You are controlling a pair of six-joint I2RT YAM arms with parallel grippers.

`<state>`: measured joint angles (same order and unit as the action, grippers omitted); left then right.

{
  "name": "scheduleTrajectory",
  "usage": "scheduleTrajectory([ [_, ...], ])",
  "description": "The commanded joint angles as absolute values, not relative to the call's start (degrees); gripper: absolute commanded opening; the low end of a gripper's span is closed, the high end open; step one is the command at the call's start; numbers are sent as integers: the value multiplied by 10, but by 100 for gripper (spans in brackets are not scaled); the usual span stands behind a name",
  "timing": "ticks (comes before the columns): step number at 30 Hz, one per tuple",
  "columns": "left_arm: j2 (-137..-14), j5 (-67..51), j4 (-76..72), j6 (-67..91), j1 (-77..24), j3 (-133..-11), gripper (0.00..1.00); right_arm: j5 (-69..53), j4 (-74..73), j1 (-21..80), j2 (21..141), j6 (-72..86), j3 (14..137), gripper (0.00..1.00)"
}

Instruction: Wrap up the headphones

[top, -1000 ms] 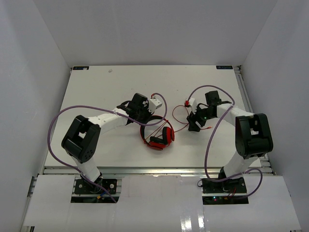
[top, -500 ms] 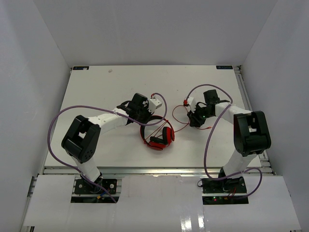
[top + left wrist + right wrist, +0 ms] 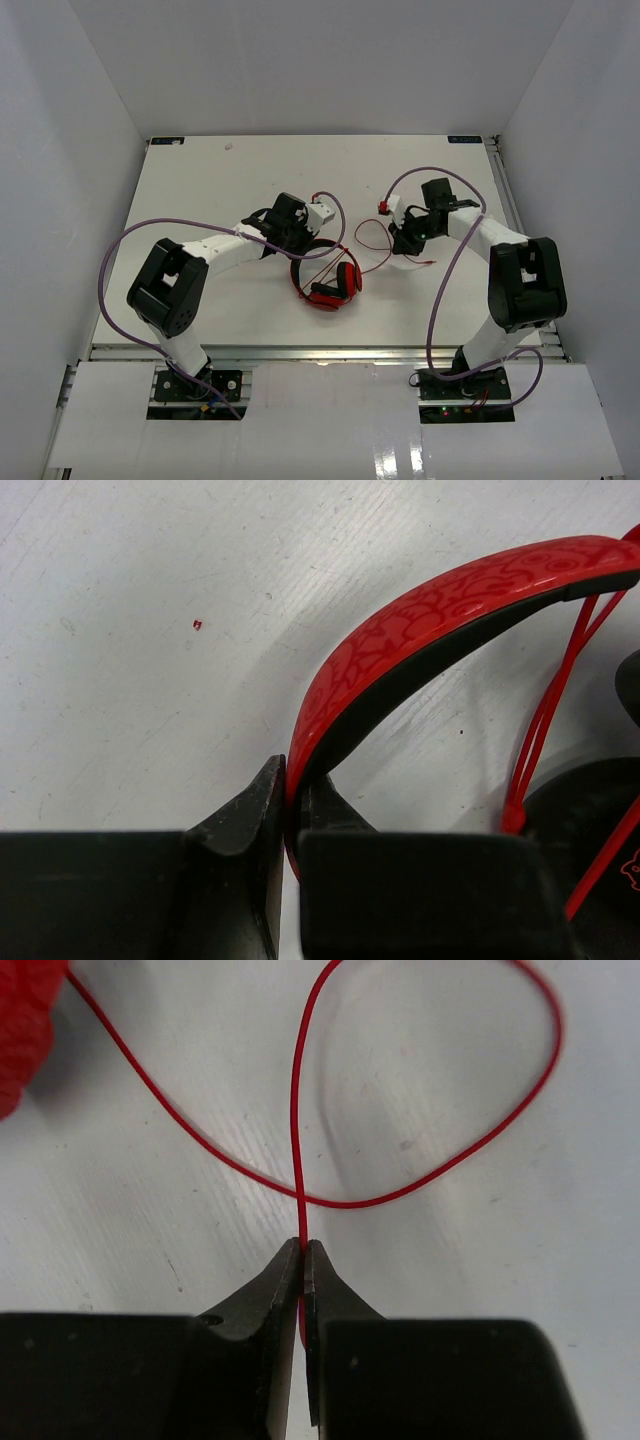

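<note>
headphones point(image 3: 328, 282) lie mid-tabletop point(image 3: 200, 180), with left fingers point(image 3: 292, 780) clamped on the headband point(image 3: 450, 610). right fingers point(image 3: 303, 1255) are pinched shut on the cable point(image 3: 297, 1110), which leaves them toward 12 o'clock. seen from above, the headphones sit at 8 o'clock from them.

No text, brand or number can be read. A small blue label point(image 3: 165, 141) is seen at each far corner of the table point(image 3: 250, 180), too small to be read. The headband point(image 3: 440, 610) is patterned, not lettered.
</note>
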<state>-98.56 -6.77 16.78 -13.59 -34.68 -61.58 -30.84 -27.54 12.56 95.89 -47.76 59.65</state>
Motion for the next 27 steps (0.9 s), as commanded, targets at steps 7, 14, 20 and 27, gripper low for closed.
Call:
scheduleTrajectory([
  [7, -965, -77, 185, -135, -360, -626, 0, -391, -484, 128, 920, -556, 904, 8],
  [14, -970, -80, 185, -122, -360, -633, 0, -443, -522, 141, 948, -487, 1088, 8],
  [20, -990, -82, 180, -99, -360, -640, 0, -467, -491, 144, 929, -391, 1180, 8],
  [27, -981, -77, 149, -68, -360, -625, 0, -447, -480, 144, 902, -331, 1197, 8],
])
